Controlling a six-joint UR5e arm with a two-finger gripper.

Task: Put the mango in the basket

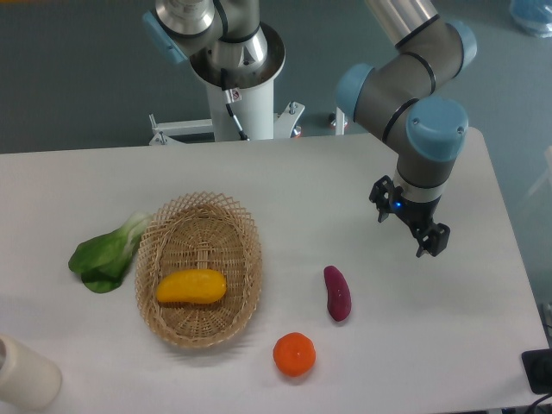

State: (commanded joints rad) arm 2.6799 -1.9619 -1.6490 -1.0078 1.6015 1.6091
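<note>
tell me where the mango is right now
The mango lies inside the basket, toward its near end, at the left of the camera view, with the leafy green to its left and the orange to its lower right.
</note>
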